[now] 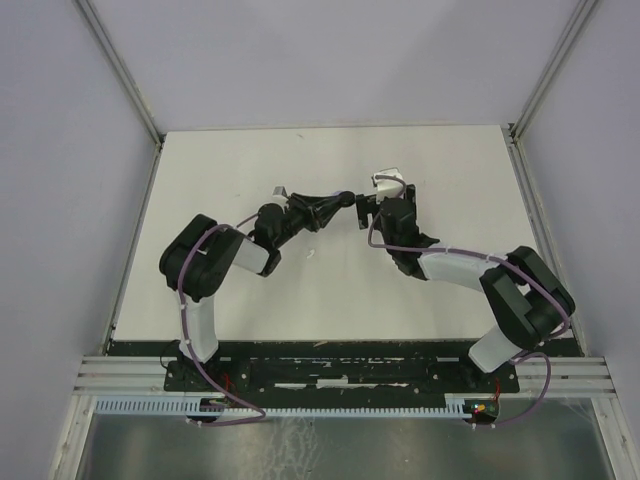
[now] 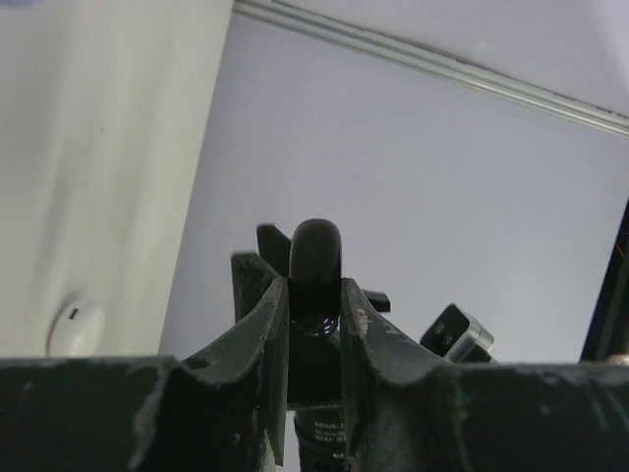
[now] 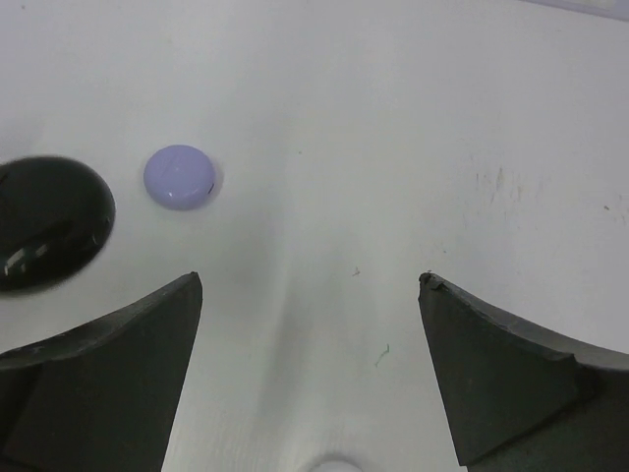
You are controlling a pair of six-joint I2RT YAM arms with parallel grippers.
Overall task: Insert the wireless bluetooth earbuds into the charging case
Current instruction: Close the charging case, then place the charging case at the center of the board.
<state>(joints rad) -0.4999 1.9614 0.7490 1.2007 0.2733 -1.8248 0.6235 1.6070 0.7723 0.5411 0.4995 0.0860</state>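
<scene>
A white desk (image 1: 330,290), faintly scuffed, is boxed in by pale grey walls (image 1: 330,60) with metal rails (image 1: 120,60) at the corners.

Ahead of the left gripper (image 2: 314,287) and off to its left, a small white rounded piece (image 2: 76,325) with a dark slot lies on the desk. Beyond its fingertips, black parts of the right arm (image 2: 454,334) stand close.

The left gripper is clamped on a black round-topped piece (image 2: 315,246). The piece's long axis runs along the fingers, and its rounded end pokes out past the tips, towards that arm. Whether it is one of the wireless bluetooth earbuds or a disc gripped on edge cannot be told.

The right gripper (image 3: 310,285) hangs over bare desk, its fingers wide apart. Ahead of its left finger are the blurred, glossy black piece held up by the left gripper and, on the desk below, a lilac disc (image 3: 180,177). A white sliver (image 3: 336,462) shows under the gripper, between the fingers.
</scene>
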